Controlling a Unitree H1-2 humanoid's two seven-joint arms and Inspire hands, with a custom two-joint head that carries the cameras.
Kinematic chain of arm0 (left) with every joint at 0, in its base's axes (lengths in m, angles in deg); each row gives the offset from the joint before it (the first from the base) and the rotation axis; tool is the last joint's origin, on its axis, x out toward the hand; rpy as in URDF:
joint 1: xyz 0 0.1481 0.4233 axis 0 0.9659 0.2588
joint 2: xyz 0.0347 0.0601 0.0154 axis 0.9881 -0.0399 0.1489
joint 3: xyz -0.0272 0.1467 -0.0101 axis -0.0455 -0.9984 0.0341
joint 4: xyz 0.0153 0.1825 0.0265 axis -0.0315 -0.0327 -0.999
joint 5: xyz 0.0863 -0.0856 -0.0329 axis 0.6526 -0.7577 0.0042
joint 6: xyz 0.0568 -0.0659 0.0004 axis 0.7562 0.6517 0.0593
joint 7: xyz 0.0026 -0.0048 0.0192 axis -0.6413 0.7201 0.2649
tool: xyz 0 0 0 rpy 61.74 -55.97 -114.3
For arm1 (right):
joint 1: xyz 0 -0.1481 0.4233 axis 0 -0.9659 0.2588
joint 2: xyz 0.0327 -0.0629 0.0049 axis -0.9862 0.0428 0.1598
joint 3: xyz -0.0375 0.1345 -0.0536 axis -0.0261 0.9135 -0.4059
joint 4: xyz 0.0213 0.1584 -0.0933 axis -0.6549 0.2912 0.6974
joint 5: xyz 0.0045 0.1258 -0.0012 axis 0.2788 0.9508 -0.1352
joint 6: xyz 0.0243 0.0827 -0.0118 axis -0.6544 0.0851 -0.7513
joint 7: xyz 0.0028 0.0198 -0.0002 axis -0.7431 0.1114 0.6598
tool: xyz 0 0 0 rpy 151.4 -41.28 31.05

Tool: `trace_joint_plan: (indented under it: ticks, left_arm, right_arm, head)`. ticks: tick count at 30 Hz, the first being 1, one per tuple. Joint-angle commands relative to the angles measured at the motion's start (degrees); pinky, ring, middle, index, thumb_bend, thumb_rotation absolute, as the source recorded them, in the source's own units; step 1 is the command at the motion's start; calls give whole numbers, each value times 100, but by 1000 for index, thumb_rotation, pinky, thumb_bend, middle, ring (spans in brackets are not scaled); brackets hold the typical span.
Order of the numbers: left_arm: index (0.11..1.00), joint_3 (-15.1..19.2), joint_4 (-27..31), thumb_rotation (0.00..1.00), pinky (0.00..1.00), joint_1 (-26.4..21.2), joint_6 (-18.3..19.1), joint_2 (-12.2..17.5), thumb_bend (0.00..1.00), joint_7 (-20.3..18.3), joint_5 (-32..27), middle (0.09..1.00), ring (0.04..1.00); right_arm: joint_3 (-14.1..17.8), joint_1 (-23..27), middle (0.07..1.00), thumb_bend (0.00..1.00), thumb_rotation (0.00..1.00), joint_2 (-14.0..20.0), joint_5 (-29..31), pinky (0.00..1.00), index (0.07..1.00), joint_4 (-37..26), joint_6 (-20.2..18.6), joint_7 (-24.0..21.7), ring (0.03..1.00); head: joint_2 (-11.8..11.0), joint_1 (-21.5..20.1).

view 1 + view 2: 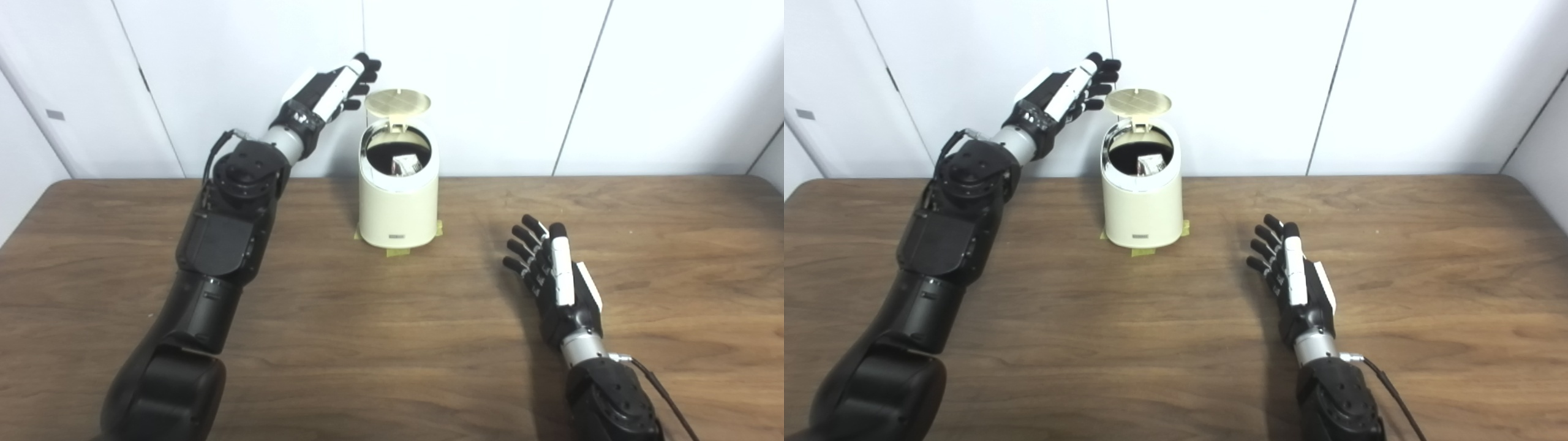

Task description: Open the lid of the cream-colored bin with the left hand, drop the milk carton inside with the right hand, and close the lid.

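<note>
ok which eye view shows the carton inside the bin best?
Left eye view: the milk carton sits clear inside the bin, under the raised lid. Right eye view shows it too, slightly smaller and nearer the rim.

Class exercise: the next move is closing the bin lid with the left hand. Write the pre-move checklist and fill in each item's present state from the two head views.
1. Milk carton inside the cream-colored bin: ok.
2. Lid standing open, nothing across the opening: ok.
3. Left hand raised beside the lid, holding nothing: ok.
4. Left hand touching the lid: cannot tell.
5. Right hand open, over the table, apart from the bin: ok.
6. Bin taped down at its base: ok.
</note>
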Motion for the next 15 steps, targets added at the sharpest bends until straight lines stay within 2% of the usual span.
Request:
trace_joint_plan:
  ticks: [1,8,15]
  left_arm:
    - [905,-32,50,992,921,-479,-284,75,409,33,154,927,935]
    - [892,-208,-19,1000,931,-588,-539,130,415,-32,471,915,944]
    - [876,-635,2,1000,912,-684,-819,352,487,-279,969,874,914]
  right_arm:
    - [9,253,880,615,1000,13,65,761,910,-128,147,-1,864]
    - [4,244,872,616,1000,84,60,747,919,-27,229,-35,859]
    - [-15,256,853,589,1000,106,81,753,919,76,274,-56,844]
  head:
    - [1,3]
    - [7,-4]
    - [7,-4]
